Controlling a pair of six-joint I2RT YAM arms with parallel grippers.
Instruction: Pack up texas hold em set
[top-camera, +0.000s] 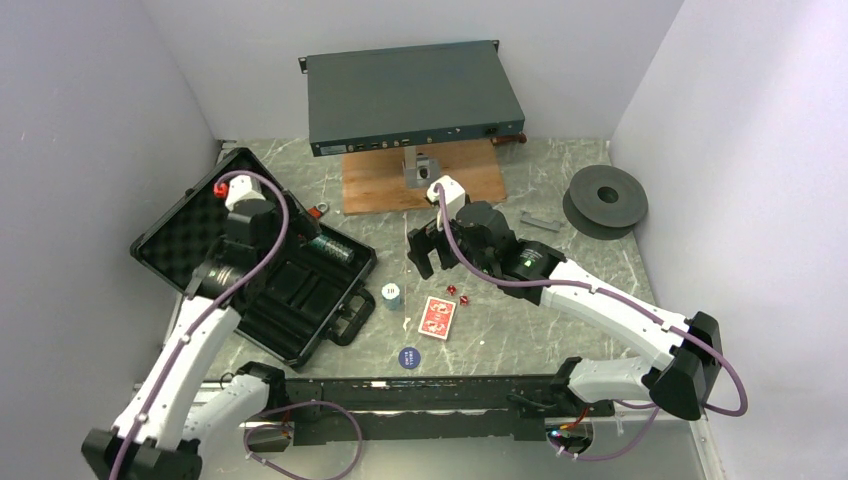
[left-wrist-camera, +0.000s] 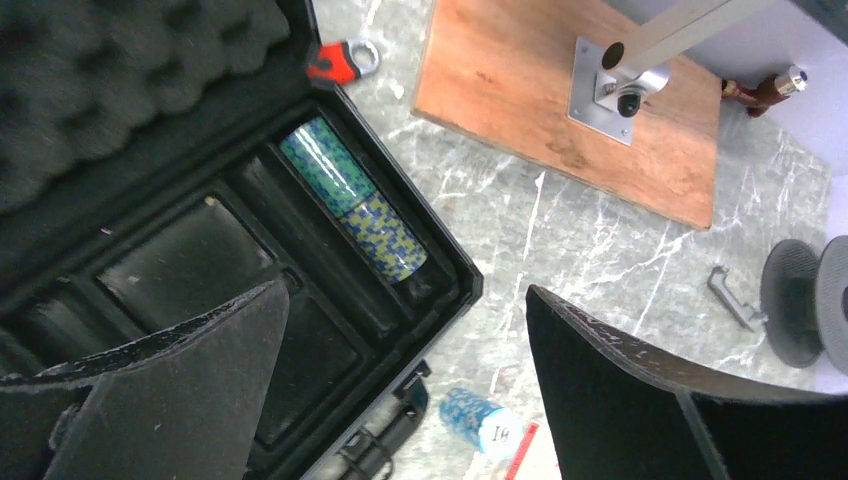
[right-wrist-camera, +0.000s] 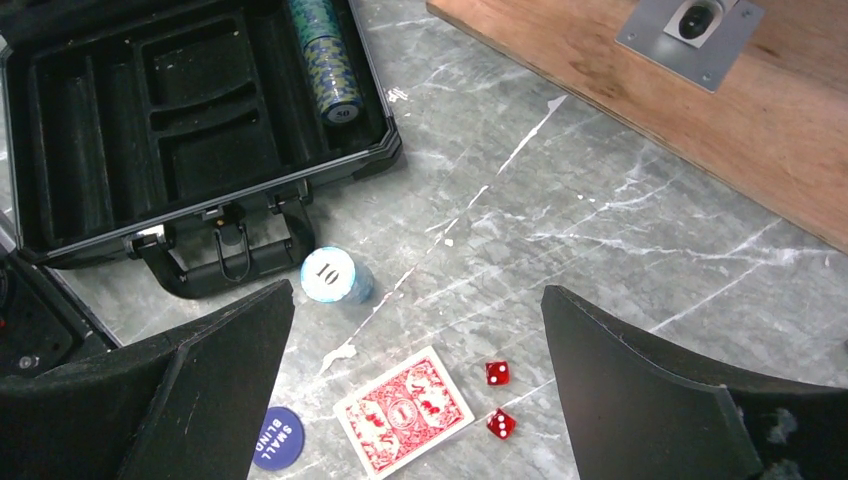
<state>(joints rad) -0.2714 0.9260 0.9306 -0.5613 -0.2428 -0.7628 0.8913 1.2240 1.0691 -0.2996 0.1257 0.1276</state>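
Two claws hang released: left gripper (left-wrist-camera: 405, 300) over the open briefcase (top-camera: 300, 292) at middle left, right gripper (right-wrist-camera: 418, 290) over chip stack (right-wrist-camera: 330, 275), card deck (right-wrist-camera: 403, 410) and dice (right-wrist-camera: 496, 373) at centre, likely poised to gather them.

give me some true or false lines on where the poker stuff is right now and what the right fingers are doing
1. The case lies open on the table. True.
2. A row of chips already lies in one slot of the case. True.
3. The card deck is packed inside the case. False: it lies on the table, next to two red dice.
4. The right fingers are shut on a die. False: they are spread open and hold nothing.
5. A chip stack marked 10 stands on the table outside the case, near its handle. True.
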